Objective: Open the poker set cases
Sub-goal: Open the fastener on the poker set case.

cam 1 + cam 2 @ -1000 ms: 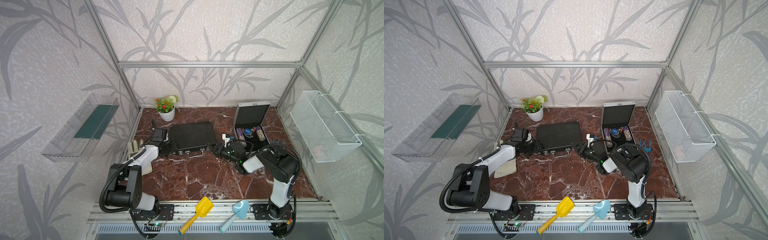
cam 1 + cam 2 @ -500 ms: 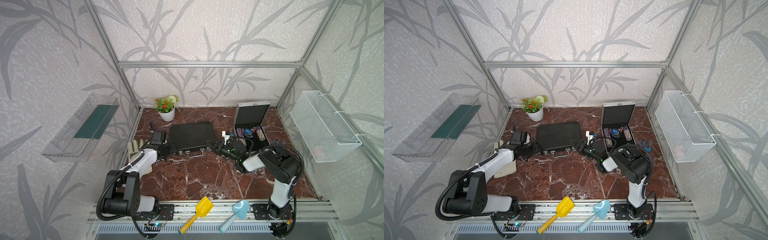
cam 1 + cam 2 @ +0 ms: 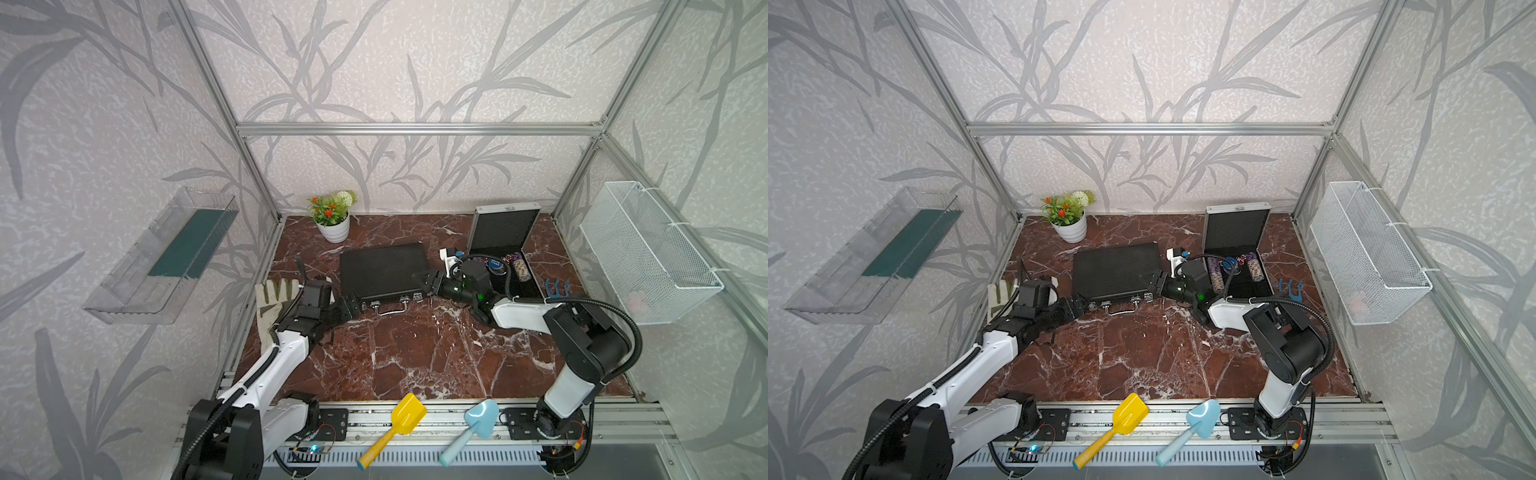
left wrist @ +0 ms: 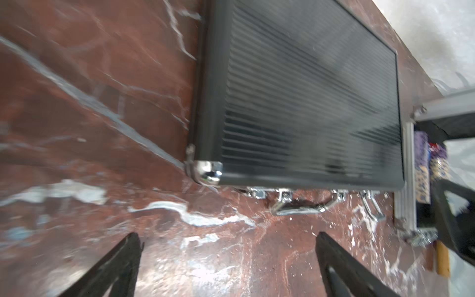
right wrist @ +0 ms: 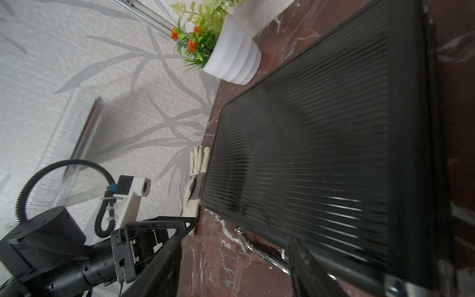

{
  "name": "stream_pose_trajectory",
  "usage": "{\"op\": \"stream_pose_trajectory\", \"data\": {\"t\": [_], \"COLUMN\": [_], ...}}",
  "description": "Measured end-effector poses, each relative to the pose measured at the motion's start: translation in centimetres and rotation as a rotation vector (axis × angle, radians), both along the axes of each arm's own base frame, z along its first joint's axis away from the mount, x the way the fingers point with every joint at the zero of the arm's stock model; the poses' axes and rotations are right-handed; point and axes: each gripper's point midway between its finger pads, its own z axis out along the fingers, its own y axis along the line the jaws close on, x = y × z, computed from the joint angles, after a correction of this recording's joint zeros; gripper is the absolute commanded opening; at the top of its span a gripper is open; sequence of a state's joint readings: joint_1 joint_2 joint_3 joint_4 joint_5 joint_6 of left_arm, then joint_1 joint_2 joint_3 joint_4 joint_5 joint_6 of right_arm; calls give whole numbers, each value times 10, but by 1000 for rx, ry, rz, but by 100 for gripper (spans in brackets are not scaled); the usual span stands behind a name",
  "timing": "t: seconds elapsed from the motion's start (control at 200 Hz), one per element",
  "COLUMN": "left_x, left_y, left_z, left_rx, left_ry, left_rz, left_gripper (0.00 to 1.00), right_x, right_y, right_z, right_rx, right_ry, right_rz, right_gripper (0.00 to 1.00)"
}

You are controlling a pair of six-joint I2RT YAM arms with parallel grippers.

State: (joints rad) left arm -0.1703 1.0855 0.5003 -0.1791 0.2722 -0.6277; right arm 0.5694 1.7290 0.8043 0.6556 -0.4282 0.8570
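black case (image 3: 382, 270) lid: fine-ribbed, dull satin sheen; its corner cap (image 4: 207, 172) and handle (image 4: 303, 207): bright chromed metal; silver case (image 4: 408, 180) frame: ribbed metal; tabletop (image 3: 415, 353): red-brown marble look, polished; glove (image 3: 270, 299): pale cloth

Two cases (image 3: 382, 270) (image 3: 505, 230), two shovels (image 3: 409, 409) (image 3: 482, 417), one glove (image 3: 270, 299), one plant (image 3: 332, 212), one rake (image 3: 557, 287).

The black case (image 3: 382, 270) is ribbed, the silver case (image 3: 503, 232) black-lined, the table (image 3: 415, 353) red-brown marble veined white.

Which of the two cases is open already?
The smaller silver case, at the back on the robot's right. It stands open, and the poker chips inside show. The bigger black case beside it lies flat and shut.
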Motion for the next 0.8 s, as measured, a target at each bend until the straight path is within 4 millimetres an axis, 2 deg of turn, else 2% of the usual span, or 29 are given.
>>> {"op": "stream_pose_trajectory", "data": {"t": [0.14, 0.445, 0.55, 0.655, 0.8], "left_x": [-6, 12, 16, 16, 22], "left_y": [-15, -35, -39, -40, -38], "left_z": [-18, -1, -12, -29, -26], "left_rx": [-60, -146, -157, -159, -151], "left_ry": [18, -114, -96, -50, -75], "left_rz": [-63, -136, -150, -150, -139], "left_gripper": [95, 89, 84, 84, 84], "right_x": [2, -1, -2, -2, -1], "right_y": [-6, -18, -20, -21, -22], "right_z": [-11, -17, -21, -23, -23], "right_rx": [-104, -206, -219, -227, -228], "right_ry": [-4, -23, -11, -6, -6], "right_rz": [1, -16, -18, -23, -26], "right_gripper": [70, 72, 73, 74, 74]}}
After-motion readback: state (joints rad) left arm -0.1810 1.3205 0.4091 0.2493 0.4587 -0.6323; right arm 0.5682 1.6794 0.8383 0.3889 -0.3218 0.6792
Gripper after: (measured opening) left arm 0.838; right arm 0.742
